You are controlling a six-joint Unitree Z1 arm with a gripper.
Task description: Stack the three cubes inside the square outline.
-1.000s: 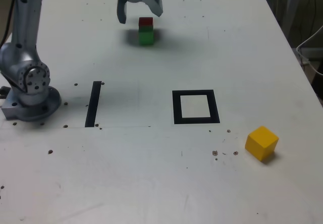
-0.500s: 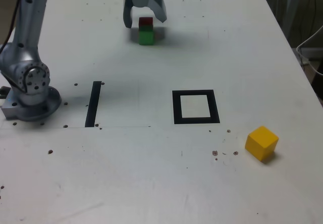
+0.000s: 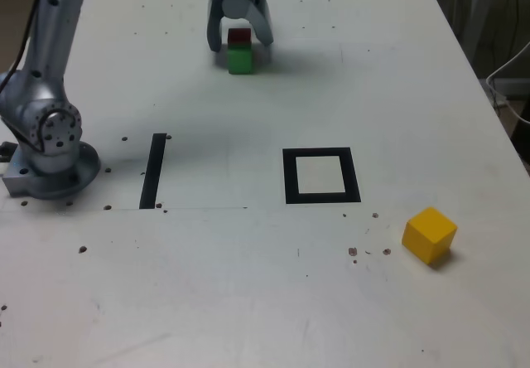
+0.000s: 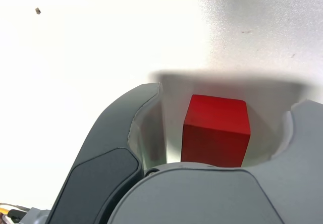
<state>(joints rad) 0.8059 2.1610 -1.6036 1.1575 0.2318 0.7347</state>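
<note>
Two cubes, red (image 3: 239,36) behind green (image 3: 240,60), between open hand's (image 3: 240,46) fingers

Red cube (image 3: 239,36) (green one (image 3: 240,60) too), yellow cube (image 3: 429,235)

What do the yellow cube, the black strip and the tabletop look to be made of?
Yellow cube: matte, perhaps painted wood or foam; even colour, no glare.
Black strip: probably tape, flat against the surface with straight edges.
Tabletop: possibly coated board, white, satin, with soft reflections.
</note>
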